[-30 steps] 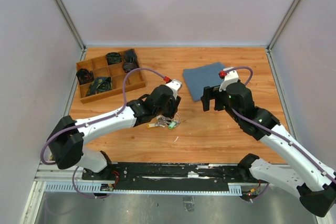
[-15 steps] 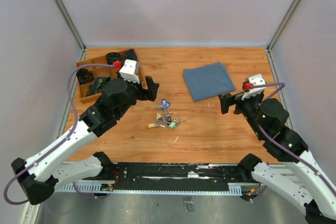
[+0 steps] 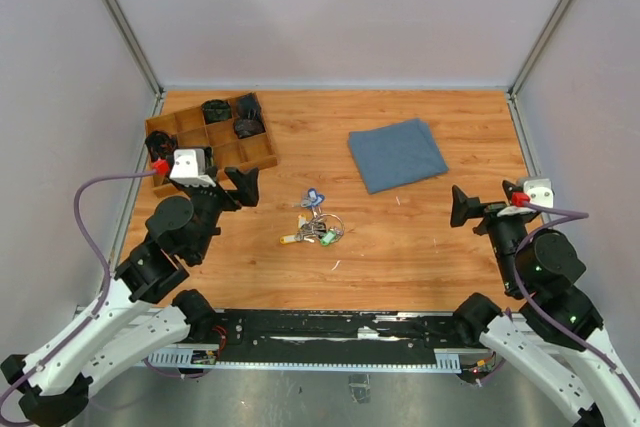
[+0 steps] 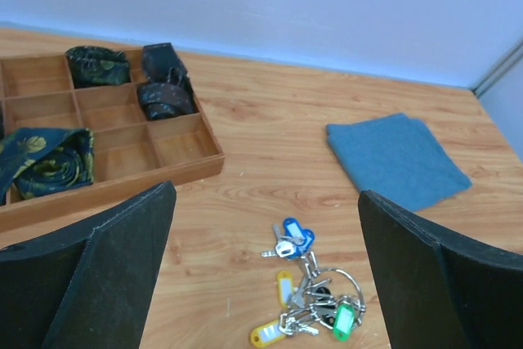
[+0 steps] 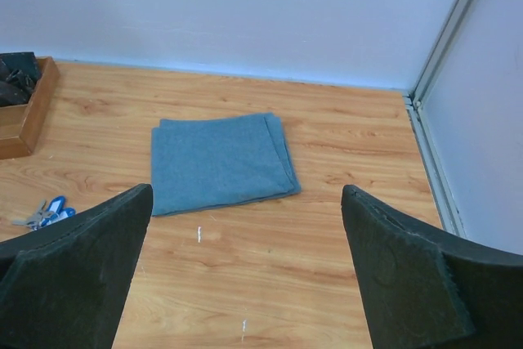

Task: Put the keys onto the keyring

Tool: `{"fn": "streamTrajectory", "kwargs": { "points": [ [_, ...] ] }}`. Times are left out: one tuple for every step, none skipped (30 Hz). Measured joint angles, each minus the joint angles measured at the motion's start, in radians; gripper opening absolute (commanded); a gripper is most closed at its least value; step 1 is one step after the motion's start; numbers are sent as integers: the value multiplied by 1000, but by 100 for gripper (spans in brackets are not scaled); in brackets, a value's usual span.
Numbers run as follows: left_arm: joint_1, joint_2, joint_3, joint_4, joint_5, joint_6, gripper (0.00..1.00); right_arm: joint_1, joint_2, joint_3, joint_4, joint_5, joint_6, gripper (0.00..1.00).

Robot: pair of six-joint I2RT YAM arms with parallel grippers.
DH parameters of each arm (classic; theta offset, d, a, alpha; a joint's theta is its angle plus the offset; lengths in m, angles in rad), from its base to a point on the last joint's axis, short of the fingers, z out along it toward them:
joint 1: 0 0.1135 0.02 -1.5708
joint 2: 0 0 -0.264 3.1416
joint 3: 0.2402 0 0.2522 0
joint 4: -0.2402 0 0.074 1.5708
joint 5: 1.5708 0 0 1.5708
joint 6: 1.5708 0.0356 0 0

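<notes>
Two blue keys (image 4: pixel 292 237) by keyring (image 4: pixel 327 288); tray (image 4: pixel 163 181) L, cloth (image 4: pixel 396 161) R.

Wooden table (image 3: pixel 430 242): tray (image 4: pixel 196 172), cloth (image 3: pixel 397 154), keyring (image 3: pixel 329 226), keys (image 3: pixel 313 198)

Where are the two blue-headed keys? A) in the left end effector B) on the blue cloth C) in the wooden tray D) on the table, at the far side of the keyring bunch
D: the left wrist view shows the keys lying on the table just beyond the keyring, with nothing gripping them.
</notes>
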Motion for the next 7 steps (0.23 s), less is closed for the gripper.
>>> {"fn": "streamTrajectory", "kwargs": {
  "points": [
    [0, -3, -11, -2, -11, -3, 100, 0, -6, -7, 0, 8, 0, 99],
    [0, -4, -20, -3, -20, -7, 100, 0, -10, -11, 0, 14, 1, 99],
    [0, -5, -25, -6, -26, -10, 100, 0, -16, -14, 0, 19, 2, 99],
    [0, -7, -31, -6, -35, -11, 100, 0, -21, -15, 0, 25, 4, 99],
    [0, -8, -34, -6, -40, -11, 100, 0, -24, -15, 0, 27, 4, 99],
    [0, -10, -36, -6, -45, -11, 100, 0, -24, -15, 0, 28, 4, 99],
    [0, -10, -37, -6, -48, -11, 100, 0, -22, -15, 0, 28, 4, 99]
  ]
}}
